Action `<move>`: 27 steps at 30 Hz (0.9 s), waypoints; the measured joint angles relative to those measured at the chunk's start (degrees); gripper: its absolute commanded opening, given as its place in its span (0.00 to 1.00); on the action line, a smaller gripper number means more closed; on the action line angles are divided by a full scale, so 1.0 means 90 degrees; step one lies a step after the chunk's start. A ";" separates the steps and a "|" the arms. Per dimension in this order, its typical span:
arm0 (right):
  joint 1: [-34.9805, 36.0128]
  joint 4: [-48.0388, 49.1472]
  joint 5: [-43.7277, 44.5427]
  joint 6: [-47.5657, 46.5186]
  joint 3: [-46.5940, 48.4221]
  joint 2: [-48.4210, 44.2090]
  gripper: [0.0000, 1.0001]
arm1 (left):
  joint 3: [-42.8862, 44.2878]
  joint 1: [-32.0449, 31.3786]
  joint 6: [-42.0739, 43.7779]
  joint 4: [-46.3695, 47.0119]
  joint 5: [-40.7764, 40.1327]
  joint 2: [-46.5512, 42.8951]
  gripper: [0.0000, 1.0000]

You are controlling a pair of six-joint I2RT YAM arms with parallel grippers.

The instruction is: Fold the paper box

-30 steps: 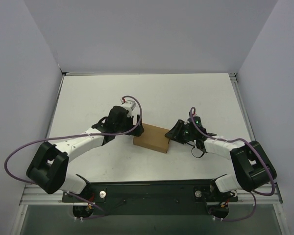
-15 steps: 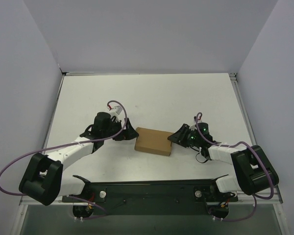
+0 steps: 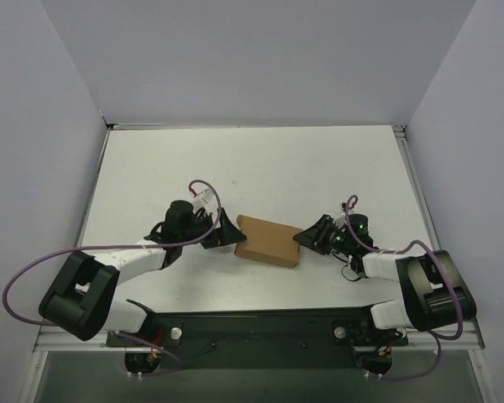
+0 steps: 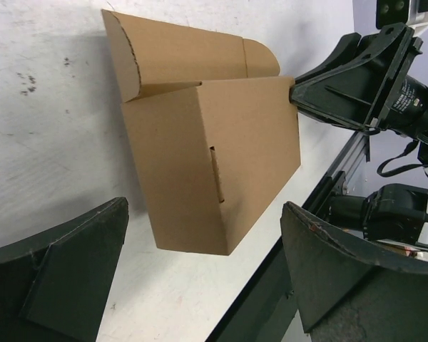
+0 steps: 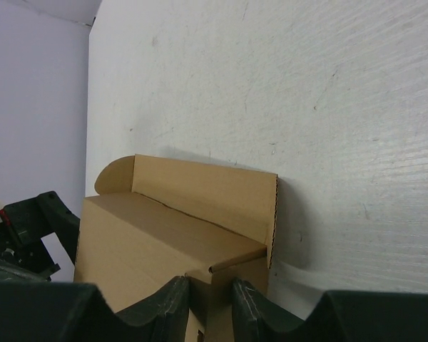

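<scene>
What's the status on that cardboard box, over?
Left gripper open, facing the paper box. Right gripper pinching its other end. Lid flap not yet closed. Nothing in the way.

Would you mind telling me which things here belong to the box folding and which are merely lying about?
Job: paper box; left gripper, open, facing it; right gripper, pinching its end.
Not the job: white table; purple cables on the arms.
</scene>
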 measured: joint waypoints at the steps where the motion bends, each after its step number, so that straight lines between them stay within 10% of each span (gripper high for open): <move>1: 0.0000 0.0000 0.0000 -0.0002 -0.0002 0.0000 0.00 | 0.0000 -0.0051 -0.0049 0.0092 0.0015 0.0061 0.97; 13: -0.0036 -0.0265 0.0046 -0.0170 -0.0007 -0.0248 0.00 | 0.0066 -0.0284 -0.0449 0.0908 0.0238 0.1168 0.97; 27: -0.0044 -0.1848 0.0471 -0.0903 0.0002 -0.1605 0.11 | 0.0151 -0.0622 -0.0947 0.3118 0.1035 0.1921 0.59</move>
